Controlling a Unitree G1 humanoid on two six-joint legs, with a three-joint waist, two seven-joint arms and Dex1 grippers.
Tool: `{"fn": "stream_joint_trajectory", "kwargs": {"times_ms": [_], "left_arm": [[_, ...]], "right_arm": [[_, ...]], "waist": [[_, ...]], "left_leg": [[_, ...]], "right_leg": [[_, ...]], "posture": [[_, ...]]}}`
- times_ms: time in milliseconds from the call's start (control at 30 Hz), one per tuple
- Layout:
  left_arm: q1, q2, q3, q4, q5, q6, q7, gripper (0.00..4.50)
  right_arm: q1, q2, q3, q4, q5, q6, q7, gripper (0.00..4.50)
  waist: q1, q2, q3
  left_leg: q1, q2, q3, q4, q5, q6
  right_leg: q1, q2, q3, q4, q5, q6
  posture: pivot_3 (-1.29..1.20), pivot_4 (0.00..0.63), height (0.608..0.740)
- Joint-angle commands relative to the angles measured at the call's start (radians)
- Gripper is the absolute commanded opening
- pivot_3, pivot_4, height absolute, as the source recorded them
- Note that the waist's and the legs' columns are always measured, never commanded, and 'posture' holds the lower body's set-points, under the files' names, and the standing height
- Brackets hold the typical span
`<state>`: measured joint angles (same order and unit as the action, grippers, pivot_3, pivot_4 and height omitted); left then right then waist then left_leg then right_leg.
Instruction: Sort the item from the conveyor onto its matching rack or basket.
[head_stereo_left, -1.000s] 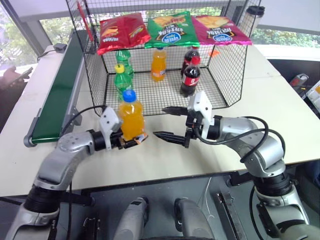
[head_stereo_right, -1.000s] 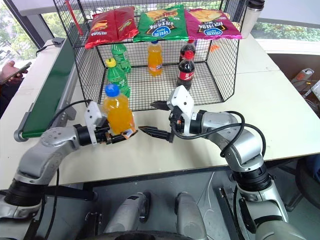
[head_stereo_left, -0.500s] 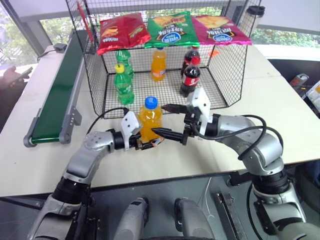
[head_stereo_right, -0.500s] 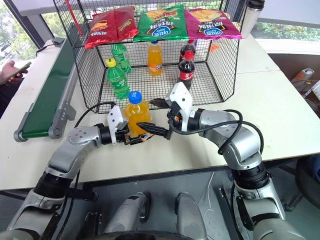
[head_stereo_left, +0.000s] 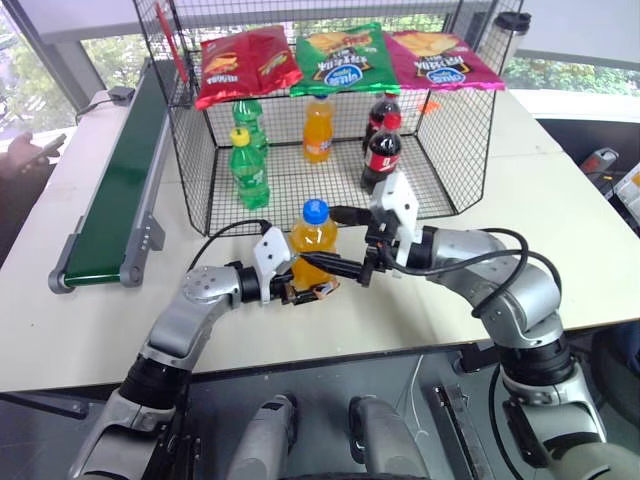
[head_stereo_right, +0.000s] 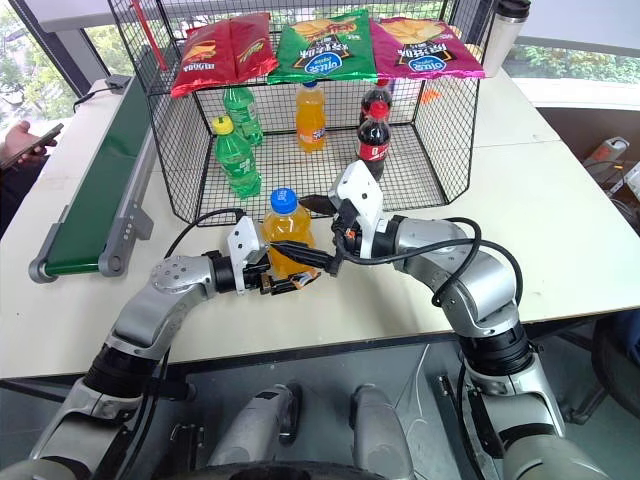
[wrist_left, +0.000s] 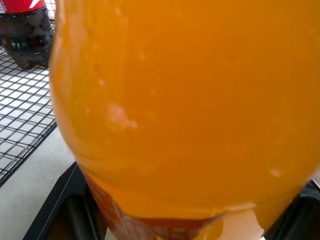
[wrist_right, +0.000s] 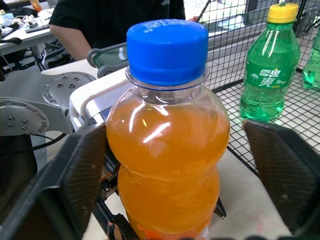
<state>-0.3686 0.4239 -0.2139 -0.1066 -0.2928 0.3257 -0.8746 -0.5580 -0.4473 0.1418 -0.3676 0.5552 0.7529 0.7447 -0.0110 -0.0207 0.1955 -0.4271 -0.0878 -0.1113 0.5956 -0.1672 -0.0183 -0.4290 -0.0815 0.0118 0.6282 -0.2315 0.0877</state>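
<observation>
**belt_watcher:** Between the two black fingers of the right gripper (head_stereo_left: 320, 238) sits the orange drink bottle (head_stereo_left: 314, 245); it stands upright, long axis vertical, blue cap (wrist_right: 167, 45) on top; the right jaws straddle its upper body from the side and look parted to me, since the right wrist view shows a gap between one pad and the plastic; so open around it, not squeezing. The left gripper (head_stereo_left: 300, 290) is clamped on the bottle's lower end, right at the label, holding it up off the table.

**gridshelf:** So both hands are at it; which one matters next?

**belt_watcher:** My guess is the right; the wire cage rack (head_stereo_left: 190, 150) lies straight ahead of both hands, just past the bottle, while the conveyor (head_stereo_left: 115, 190) is well off on the far side of the left arm. Looks like a handover, then a push forward into the rack.

**gridshelf:** Any brands you can read?

**belt_watcher:** Not really; the bottle's label is mostly tucked behind the left fingers. The green soda bottle (wrist_right: 265, 75) just beyond the right gripper has white characters on its label, too small for me; the chip bags (head_stereo_left: 345, 55) on top of the rack have logos I can't make out either.
</observation>
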Motion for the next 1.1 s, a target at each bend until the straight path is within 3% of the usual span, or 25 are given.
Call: {"fn": "stream_joint_trajectory", "kwargs": {"times_ms": [33, 400, 467, 500, 533, 833, 1100], "left_arm": [[-0.024, -0.008, 0.015, -0.059, -0.016, -0.016, -0.004, 3.01], [-0.038, -0.001, 0.019, -0.057, -0.017, 0.038, 0.008, 3.01], [-0.043, 0.001, 0.025, -0.055, -0.035, 0.049, -0.008, 4.06], [-0.044, 0.003, 0.027, -0.056, -0.043, 0.055, -0.018, 4.41], [-0.046, 0.005, 0.028, -0.057, -0.045, 0.058, -0.022, 4.46], [-0.017, 0.047, 0.054, -0.093, -0.053, 0.094, -0.014, 4.46], [0.052, 0.127, 0.180, -0.131, -0.025, 0.085, 0.084, 4.46]], "right_arm": [[-0.019, 0.005, -0.023, -0.006, -0.003, -0.025, -0.010, 2.53], [-0.018, 0.003, -0.025, -0.020, -0.003, -0.011, -0.024, 2.52], [-0.019, 0.002, -0.024, -0.021, -0.003, -0.006, -0.028, 2.52], [-0.019, 0.002, -0.023, -0.021, -0.004, -0.004, -0.031, 2.52], [-0.020, 0.002, -0.023, -0.020, -0.005, -0.004, -0.032, 2.52], [-0.022, 0.000, -0.023, -0.019, -0.008, -0.001, -0.037, 2.52], [-0.069, 0.027, -0.043, 0.037, -0.051, -0.024, -0.102, 2.52]], "waist": [[0.000, 0.000, 0.000], [0.000, 0.000, 0.000], [0.000, 0.000, 0.000], [0.000, 0.000, 0.000], [0.000, 0.000, 0.000], [-0.001, 0.000, 0.000], [-0.003, 0.000, 0.000]], "left_leg": [[0.000, 0.000, 0.000, 0.000, 0.000, 0.000], [0.000, 0.000, 0.000, 0.000, 0.000, 0.000], [0.000, 0.000, 0.000, 0.000, 0.000, 0.000], [0.000, 0.000, 0.000, 0.000, 0.000, 0.000], [0.000, 0.000, 0.000, 0.001, 0.000, 0.000], [0.000, 0.000, 0.000, 0.001, 0.000, 0.000], [0.000, 0.000, 0.000, 0.001, 0.000, 0.000]], "right_leg": [[0.000, 0.000, 0.000, 0.000, 0.000, 0.000], [0.000, 0.000, 0.000, 0.001, 0.000, 0.001], [0.000, 0.000, 0.000, 0.001, 0.000, 0.001], [0.000, 0.000, 0.000, 0.001, 0.000, 0.001], [0.000, 0.000, -0.001, 0.001, 0.000, 0.001], [0.000, 0.000, -0.001, 0.001, 0.000, 0.001], [0.000, 0.000, 0.000, 0.001, 0.000, 0.000]], "posture": [[0.00, 0.150, 0.739], [0.00, 0.150, 0.739], [0.00, 0.150, 0.739], [0.00, 0.150, 0.739], [0.00, 0.150, 0.739], [0.00, 0.150, 0.739], [0.00, 0.150, 0.739]]}}
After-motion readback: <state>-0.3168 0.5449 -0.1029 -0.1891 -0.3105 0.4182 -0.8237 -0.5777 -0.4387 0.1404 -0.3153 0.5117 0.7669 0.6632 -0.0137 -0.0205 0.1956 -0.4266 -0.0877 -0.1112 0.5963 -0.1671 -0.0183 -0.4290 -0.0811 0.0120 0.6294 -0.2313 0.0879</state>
